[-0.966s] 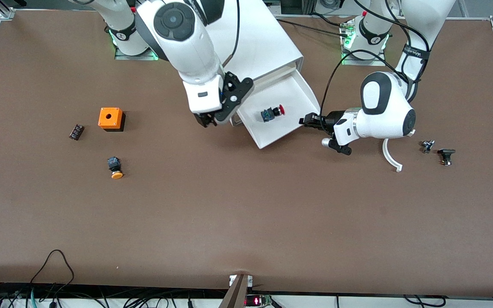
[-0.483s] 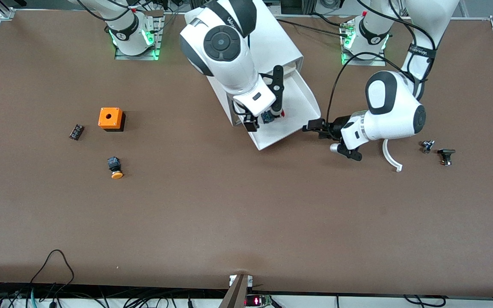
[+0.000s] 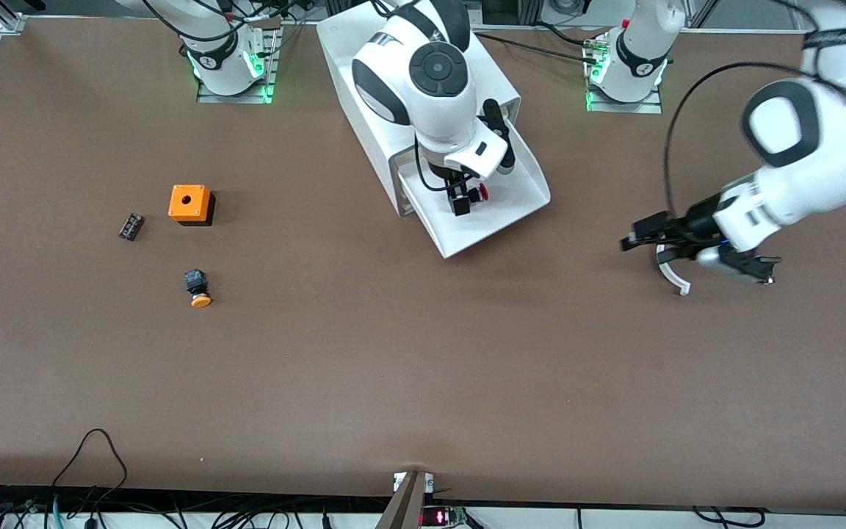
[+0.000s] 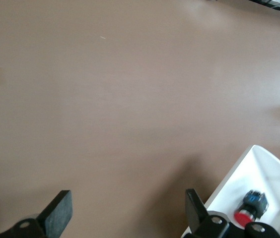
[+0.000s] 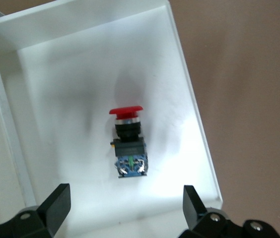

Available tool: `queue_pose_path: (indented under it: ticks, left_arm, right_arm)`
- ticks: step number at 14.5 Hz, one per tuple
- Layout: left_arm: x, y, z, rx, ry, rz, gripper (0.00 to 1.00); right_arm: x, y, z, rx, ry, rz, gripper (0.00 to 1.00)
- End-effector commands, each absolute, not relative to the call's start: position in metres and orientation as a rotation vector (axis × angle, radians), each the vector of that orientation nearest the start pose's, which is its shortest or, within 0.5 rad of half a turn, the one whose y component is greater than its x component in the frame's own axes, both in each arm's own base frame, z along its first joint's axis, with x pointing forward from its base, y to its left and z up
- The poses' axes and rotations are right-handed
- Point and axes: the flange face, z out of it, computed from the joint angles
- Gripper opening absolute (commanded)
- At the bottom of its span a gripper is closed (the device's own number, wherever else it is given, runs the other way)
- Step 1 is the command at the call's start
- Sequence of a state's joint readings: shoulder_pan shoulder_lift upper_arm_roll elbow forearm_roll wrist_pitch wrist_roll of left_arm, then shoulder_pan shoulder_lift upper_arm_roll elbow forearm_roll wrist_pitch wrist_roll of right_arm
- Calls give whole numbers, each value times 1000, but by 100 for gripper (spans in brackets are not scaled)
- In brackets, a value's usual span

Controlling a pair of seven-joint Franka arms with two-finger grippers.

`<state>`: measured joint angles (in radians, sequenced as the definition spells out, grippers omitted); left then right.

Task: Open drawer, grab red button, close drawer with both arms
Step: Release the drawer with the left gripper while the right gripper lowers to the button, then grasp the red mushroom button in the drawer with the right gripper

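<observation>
Right gripper hanging over the pulled-out drawer, jaws released and spread wide, gripping nothing; in the right wrist view both fingers standing well to either side of the button, clear of it. Left gripper over bare table toward the left arm's end, apart from the drawer, beside a white curved piece; jaws likewise parted wide and empty, fingers framing only brown tabletop in the left wrist view, with a corner of the drawer and the button at the edge.

Button lying on its side on the drawer floor, red mushroom cap toward the left arm's end, then a black collar and a dark blue-black blocky body with small metal contacts at its end. Mostly hidden under the right gripper in the front view. Drawer a shallow white tray, drawn out of the white cabinet.

Elsewhere, toward the right arm's end: orange cube with a hole, a yellow-capped button nearer the front camera, a small dark part.
</observation>
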<state>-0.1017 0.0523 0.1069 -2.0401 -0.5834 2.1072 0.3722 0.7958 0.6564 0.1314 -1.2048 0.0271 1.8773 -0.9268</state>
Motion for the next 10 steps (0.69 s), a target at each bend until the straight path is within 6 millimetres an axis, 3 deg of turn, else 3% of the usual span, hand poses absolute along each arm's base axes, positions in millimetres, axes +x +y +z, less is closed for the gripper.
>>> queue_pose_path:
  ticks: [1,3,5,8,10]
  left_arm:
    - [553,8,480,-3530,232,-140,100]
    - [550,23,519,-3435,318,-91,100]
    - [539,34,545,-3312,372,23,100]
    - [534,40,557,-3200,317,80,100]
    - [535,30,559,-3139,293,89,100]
  right_arm:
    - [458,590,390,1943,2586,35,100]
    - [459,591,377,1921,2582,28,100]
    - [459,594,363,1918,2582,16,100]
    - [461,593,355,1899,2569,13,100]
    - [461,593,349,1894,2569,6,100]
